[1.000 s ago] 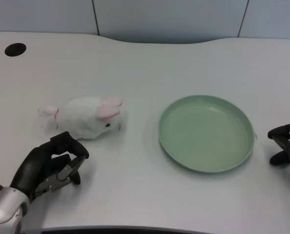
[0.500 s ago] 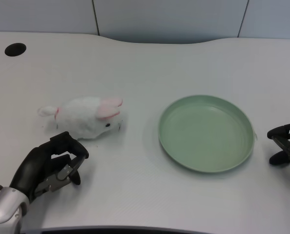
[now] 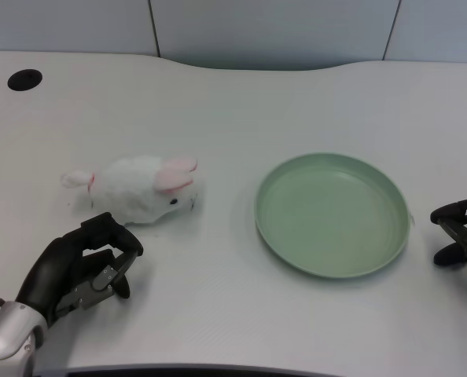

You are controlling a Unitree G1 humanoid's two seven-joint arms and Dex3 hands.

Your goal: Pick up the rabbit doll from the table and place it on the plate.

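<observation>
Since nothing has shifted over the last second, the left robot hand (image 3: 80, 267) still waits just below the rabbit doll (image 3: 143, 189), fingers curled together on nothing, while the doll lies on the bench (image 3: 233, 102) left of the green plate (image 3: 332, 214), the pick-up not begun.

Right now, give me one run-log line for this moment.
stage: reach, not yet grasped | left hand: curled, holds nothing, just short of rabbit doll | plate: bare, right of doll
</observation>
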